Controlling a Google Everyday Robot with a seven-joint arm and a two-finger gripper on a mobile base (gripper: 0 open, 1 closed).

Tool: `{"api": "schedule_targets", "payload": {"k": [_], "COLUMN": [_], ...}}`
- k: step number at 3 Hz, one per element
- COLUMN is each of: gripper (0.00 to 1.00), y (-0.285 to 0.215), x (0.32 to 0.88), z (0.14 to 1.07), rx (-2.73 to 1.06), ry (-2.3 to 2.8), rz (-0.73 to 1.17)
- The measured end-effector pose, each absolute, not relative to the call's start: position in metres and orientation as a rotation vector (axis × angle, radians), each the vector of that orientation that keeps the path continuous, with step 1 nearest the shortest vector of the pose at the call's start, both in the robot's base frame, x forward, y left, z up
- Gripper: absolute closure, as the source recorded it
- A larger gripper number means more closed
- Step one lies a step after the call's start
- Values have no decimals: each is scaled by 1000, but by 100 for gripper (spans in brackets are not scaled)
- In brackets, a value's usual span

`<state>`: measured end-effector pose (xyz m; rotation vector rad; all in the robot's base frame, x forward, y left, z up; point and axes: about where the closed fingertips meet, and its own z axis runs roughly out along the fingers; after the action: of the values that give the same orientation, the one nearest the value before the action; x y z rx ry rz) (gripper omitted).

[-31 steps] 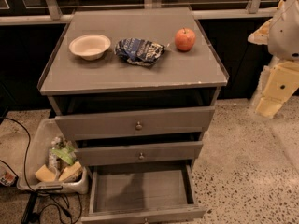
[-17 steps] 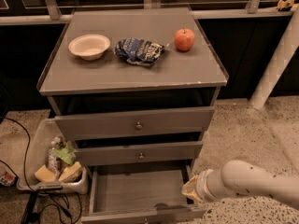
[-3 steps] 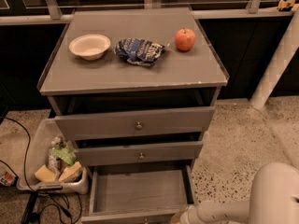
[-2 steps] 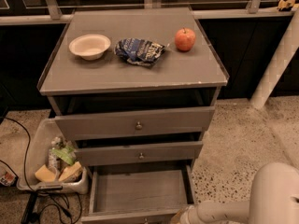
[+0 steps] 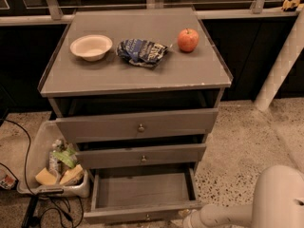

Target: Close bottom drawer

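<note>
The bottom drawer (image 5: 142,190) is the narrowest of three grey drawers and stands pulled far out, its shallow box empty. Its flat front (image 5: 142,214) runs along the bottom edge of the view, with a small round knob (image 5: 147,217). My gripper (image 5: 188,219) is at the bottom of the view, at the right end of that drawer front, at the end of my white arm (image 5: 266,203). The gripper is mostly cut off by the frame edge.
The top drawer (image 5: 137,125) and middle drawer (image 5: 142,155) are slightly out. On the cabinet top (image 5: 95,75) lie a white bowl (image 5: 90,46), a blue chip bag (image 5: 141,51) and a red apple (image 5: 188,39). A bin of items (image 5: 57,165) and cables (image 5: 19,146) are at the left.
Hardly anything has changed over the last second. The arm and gripper stay low at the drawer front's right end, and the bottom drawer is a little further in than before.
</note>
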<state>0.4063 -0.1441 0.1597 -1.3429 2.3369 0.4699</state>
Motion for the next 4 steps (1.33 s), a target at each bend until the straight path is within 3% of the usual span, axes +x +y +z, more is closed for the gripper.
{"api": "schedule_targets", "payload": {"k": [1,2,4], "gripper": [18,42,88], "y": [-127,-128,-127], "x": [443,442,557], "z": [153,153,175], "rx": [-1410,-1410,-1506], "ry": [2269,2269,2139], "rz": [443,443,229]}}
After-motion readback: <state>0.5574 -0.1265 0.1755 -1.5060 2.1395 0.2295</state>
